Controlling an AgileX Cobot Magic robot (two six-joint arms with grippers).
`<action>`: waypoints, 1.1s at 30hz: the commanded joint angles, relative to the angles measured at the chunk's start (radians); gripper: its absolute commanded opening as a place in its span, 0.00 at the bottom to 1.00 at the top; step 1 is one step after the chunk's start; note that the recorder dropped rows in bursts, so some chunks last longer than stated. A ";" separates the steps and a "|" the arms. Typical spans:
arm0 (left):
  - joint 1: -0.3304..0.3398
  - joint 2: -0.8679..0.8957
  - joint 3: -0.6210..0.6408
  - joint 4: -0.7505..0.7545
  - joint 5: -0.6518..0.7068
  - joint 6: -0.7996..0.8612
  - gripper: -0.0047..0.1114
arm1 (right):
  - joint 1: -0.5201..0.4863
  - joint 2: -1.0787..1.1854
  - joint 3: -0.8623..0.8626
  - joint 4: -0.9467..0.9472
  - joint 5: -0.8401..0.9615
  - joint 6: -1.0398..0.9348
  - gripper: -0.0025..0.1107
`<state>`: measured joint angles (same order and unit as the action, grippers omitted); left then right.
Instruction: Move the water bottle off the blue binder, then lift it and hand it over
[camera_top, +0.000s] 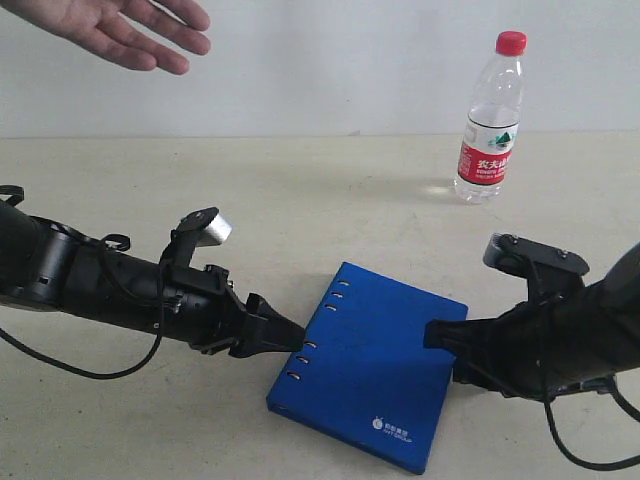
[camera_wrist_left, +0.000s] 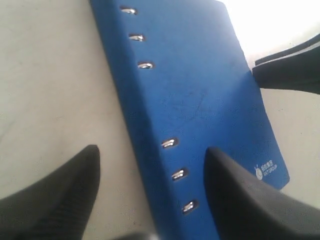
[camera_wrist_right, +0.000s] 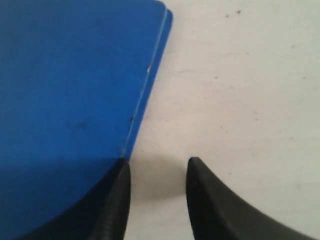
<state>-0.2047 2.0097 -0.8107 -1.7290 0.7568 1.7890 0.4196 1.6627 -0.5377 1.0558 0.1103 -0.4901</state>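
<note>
The water bottle (camera_top: 492, 120), clear with a red cap and a red-and-white label, stands upright on the table at the back right, well apart from the blue binder (camera_top: 375, 370). The binder lies flat at the front centre with nothing on it. My left gripper (camera_top: 290, 340) is at the binder's riveted spine; its open jaws straddle that edge (camera_wrist_left: 152, 152), one finger over the table and one over the blue binder (camera_wrist_left: 200, 90). My right gripper (camera_top: 440, 335) is at the opposite edge, open (camera_wrist_right: 157, 165), with one finger touching the edge of the blue binder (camera_wrist_right: 70, 85). Neither gripper holds anything.
A person's open hand (camera_top: 130, 30) reaches in, palm up, at the top left above the table. The pale tabletop (camera_top: 300, 200) runs back to a white wall. The right gripper's black fingers (camera_wrist_left: 290, 70) show across the binder in the left wrist view.
</note>
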 joint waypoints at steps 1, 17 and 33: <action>-0.005 -0.009 -0.005 -0.009 0.011 -0.009 0.53 | -0.002 0.000 -0.002 -0.010 -0.037 -0.121 0.32; -0.005 -0.009 -0.005 0.017 0.011 -0.009 0.53 | -0.025 -0.045 -0.038 0.109 0.331 -0.447 0.03; -0.005 -0.009 -0.005 0.007 0.009 -0.009 0.53 | -0.485 -0.150 0.118 0.636 0.815 -0.948 0.03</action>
<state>-0.2047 2.0097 -0.8107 -1.7190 0.7568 1.7874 -0.0744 1.4721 -0.4663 1.6858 1.0736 -1.4660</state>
